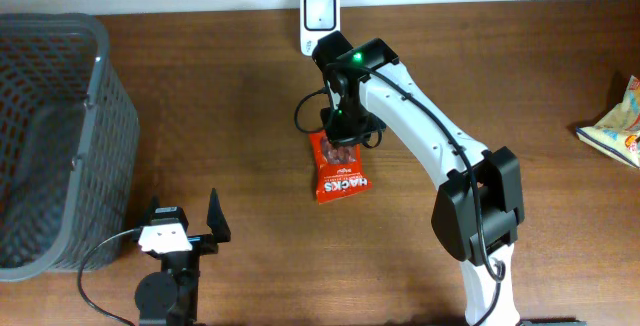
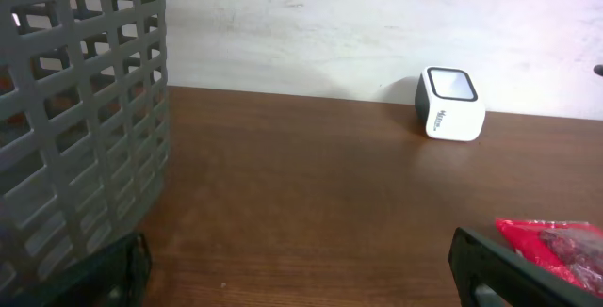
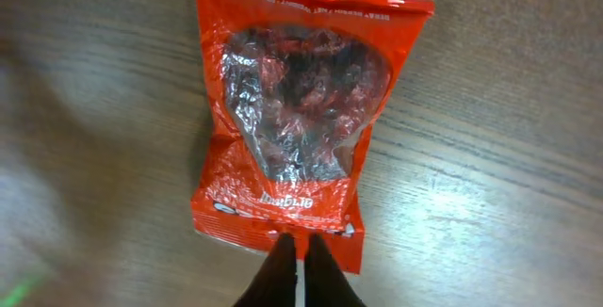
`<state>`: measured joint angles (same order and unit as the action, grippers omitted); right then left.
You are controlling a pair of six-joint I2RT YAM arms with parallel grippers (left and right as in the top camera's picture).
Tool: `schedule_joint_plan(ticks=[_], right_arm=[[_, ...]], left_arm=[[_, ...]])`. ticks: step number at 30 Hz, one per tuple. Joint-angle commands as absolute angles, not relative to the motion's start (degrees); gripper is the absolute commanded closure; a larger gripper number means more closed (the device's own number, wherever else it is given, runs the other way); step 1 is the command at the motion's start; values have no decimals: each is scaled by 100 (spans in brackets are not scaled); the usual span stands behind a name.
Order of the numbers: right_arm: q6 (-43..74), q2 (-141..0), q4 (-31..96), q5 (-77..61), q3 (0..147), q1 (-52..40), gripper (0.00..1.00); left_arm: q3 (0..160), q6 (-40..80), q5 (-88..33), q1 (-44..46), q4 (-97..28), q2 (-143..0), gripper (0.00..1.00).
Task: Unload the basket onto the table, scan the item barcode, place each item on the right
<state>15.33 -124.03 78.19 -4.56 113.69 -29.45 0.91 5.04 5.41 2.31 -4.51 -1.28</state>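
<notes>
A red snack bag with a clear window lies flat on the wooden table, below the white barcode scanner. My right gripper is over the bag's end nearest the scanner. In the right wrist view the bag fills the frame, and the right gripper is shut above it, the two dark fingers pressed together. My left gripper rests open at the front left with nothing between its fingers. In the left wrist view I see the scanner far ahead, a corner of the bag at right, and the open left gripper.
A dark grey mesh basket stands at the left edge, close beside the left gripper. A yellow and blue snack packet lies at the far right edge. A black cable loops beside the right wrist.
</notes>
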Motion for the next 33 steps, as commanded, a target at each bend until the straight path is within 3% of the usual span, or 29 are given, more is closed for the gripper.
schedule_joint_plan(ticks=[1,3,9,13,22,26,33], right_arm=[[1553,-12403,7822,-475,11402,-2967,96],[1553,-12411,7824,-475,11399,-2967,95],[1551,-12414,7841,-471,11380,-2967,41],[1551,-12414,7874,-440,11378,-2967,27],[1542,-12414,7806,-429,11021,-2967,32],[1553,-12414,7223,-449,10241,-2967,39],[1555,-12414,6484,-456,9583,-2967,39]], left_arm=[[51,532,541,257,-438,-106,1],[51,532,541,257,-438,-106,1],[51,532,541,257,-438,-106,1],[51,532,541,257,-438,-106,1],[51,532,541,257,-438,-106,1],[51,532,541,257,-438,-106,1],[51,532,541,257,-438,-106,1]])
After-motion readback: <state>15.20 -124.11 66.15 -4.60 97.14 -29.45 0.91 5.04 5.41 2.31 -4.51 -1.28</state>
